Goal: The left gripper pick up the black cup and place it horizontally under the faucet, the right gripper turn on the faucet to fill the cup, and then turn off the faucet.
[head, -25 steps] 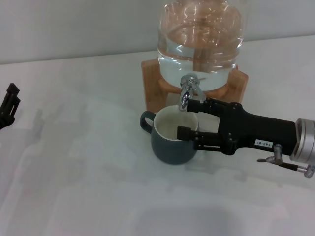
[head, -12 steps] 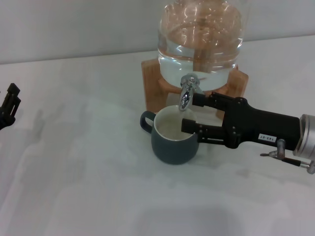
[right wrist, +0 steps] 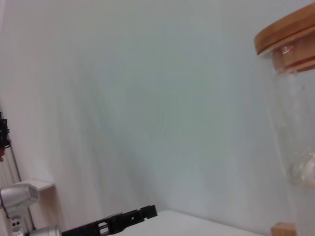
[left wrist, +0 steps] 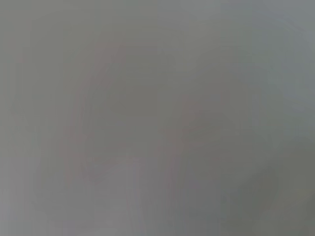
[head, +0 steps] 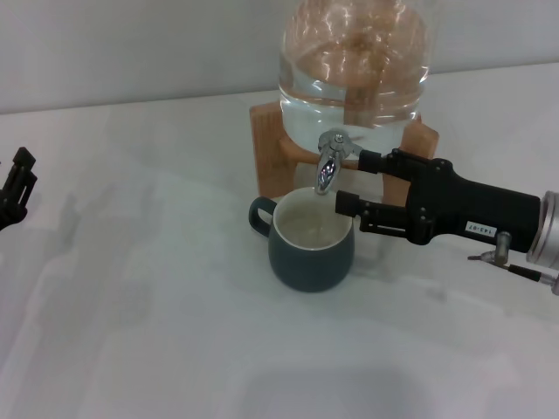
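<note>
The black cup [head: 312, 249] stands upright on the white table, handle to the left, its cream inside right below the faucet [head: 327, 168]. The faucet is the chrome spigot of a big glass jar [head: 354, 70] on a wooden stand [head: 272, 153]. My right gripper [head: 356, 183] reaches in from the right, open. Its upper finger lies by the faucet's lever and its lower finger hangs just off the cup's right rim, with nothing held between them. My left gripper [head: 16, 188] is parked at the far left edge, well away from the cup. The left wrist view shows only blank grey surface.
In the right wrist view the jar [right wrist: 293, 113] with its wooden lid [right wrist: 285, 34] fills the right side against a pale wall, and the left arm's black claw [right wrist: 113, 221] shows far off. A white table [head: 157, 332] spreads in front of the cup.
My right gripper has drawn back to the right, its lower finger leaving the cup's rim and its upper finger coming level with the faucet lever. Cup and left arm have stayed put.
</note>
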{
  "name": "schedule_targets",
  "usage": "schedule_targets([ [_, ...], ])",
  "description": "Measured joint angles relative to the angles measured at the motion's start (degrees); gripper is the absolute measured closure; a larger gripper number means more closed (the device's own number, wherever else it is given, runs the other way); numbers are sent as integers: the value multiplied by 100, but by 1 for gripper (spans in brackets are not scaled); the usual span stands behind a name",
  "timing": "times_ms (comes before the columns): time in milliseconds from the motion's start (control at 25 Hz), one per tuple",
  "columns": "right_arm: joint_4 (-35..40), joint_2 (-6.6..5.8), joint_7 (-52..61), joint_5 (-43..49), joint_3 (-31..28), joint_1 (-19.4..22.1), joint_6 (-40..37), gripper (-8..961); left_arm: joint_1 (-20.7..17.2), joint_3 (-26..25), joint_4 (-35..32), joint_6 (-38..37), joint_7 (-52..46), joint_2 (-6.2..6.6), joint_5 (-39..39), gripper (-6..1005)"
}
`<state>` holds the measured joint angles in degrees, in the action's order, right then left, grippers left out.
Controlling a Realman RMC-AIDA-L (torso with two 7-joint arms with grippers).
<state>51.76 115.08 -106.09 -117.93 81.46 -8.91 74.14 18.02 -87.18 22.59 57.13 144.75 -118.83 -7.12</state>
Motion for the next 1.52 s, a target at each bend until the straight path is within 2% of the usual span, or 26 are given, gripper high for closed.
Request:
schedule_targets([
  [560, -77, -10, -26, -11, -270, 47, 26, 102, 0, 0, 0, 0, -8, 0, -53, 484],
  [760, -119, -13, -15, -18, -450, 64, 380, 102, -2, -1, 6, 0, -9, 0, -56, 484],
  [880, -132, -12, 78, -9, -822, 114, 1030, 101, -3, -12, 6, 0, -9, 0, -58, 484],
  [1040, -138, -14, 124, 14, -1164, 187, 1350, 101, -1, -15, 5, 0, -9, 0, -61, 484],
  [1520, -470, -26, -280, 991, -3169, 245, 1161, 103, 17, -1, 2, 0, -41, 9, -218, 484],
])
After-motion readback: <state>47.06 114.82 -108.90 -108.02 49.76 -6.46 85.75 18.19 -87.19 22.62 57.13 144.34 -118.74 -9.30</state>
